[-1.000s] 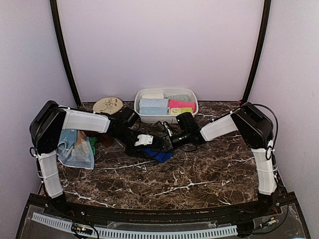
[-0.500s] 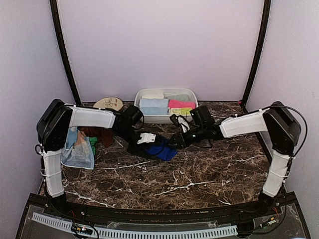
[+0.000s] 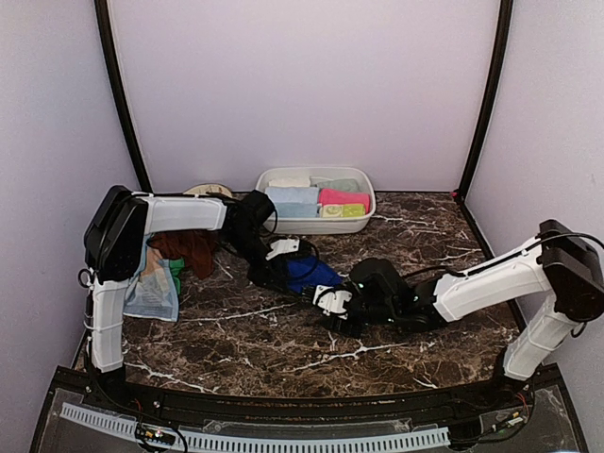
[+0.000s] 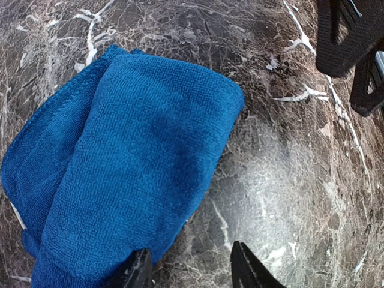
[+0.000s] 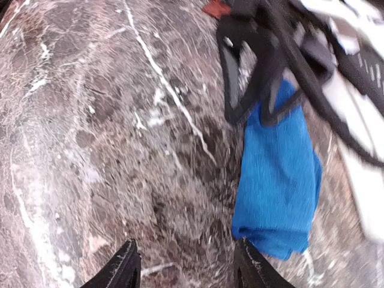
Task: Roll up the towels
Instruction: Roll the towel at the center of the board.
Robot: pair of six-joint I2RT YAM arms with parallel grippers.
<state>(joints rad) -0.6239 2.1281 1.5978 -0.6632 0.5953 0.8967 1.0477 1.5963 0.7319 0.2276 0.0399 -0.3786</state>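
Nearest: right gripper [image 5: 186, 243] half-parted, empty over bare marble. Mid-counter: one blue towel [image 4: 132, 168], folded; soft, light, floppy, likely best pinched at a free corner. Left gripper [image 4: 191, 249] half-parted at its edge, nothing clamped. Left edge: three loose towels [image 3: 160, 278]. Far edge: tub [image 3: 316, 226] with roughly six rolled towels [image 3: 344, 197].

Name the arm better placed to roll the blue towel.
Left, probably. The left gripper is open right at the edge of the blue towel. The right gripper is open over bare table, apart from the towel, so it would have to travel first.
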